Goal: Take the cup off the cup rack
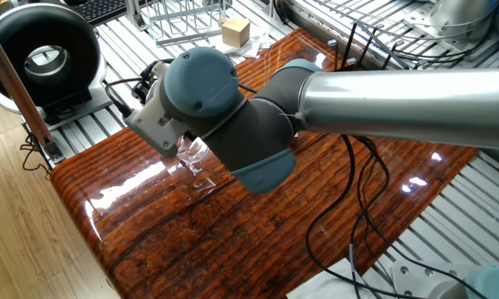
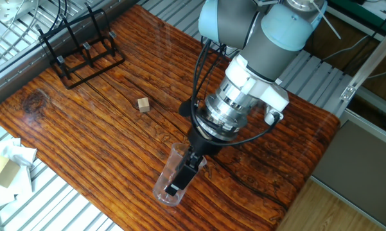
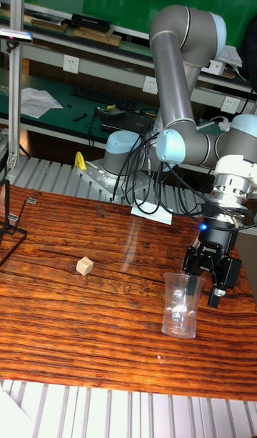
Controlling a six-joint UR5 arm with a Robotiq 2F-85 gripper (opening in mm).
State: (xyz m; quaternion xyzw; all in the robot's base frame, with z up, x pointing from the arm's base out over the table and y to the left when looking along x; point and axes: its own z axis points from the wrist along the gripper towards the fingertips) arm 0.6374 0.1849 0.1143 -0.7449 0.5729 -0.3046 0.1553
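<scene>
The cup [image 3: 179, 311] is a clear glass tumbler standing mouth-up near the table's front right; whether its base touches the wood I cannot tell. My gripper [image 3: 202, 295] is wide open astride its rim wall, with one finger inside the glass and one outside. In the other fixed view the cup [image 2: 170, 179] shows with the gripper [image 2: 180, 181] reaching into it from above. In one fixed view the arm hides most of the cup [image 1: 196, 155]. The black wire cup rack [image 2: 82, 50] stands bare at the far corner of the table, well apart from the cup.
A small wooden cube [image 2: 143, 104] lies mid-table between rack and cup. Black cables [image 1: 353, 208] trail over the table behind the arm. A silver wire frame [image 1: 187, 21] and a round black device [image 1: 40, 58] sit off the table's end. The cup is close to the table edge [image 2: 125, 215].
</scene>
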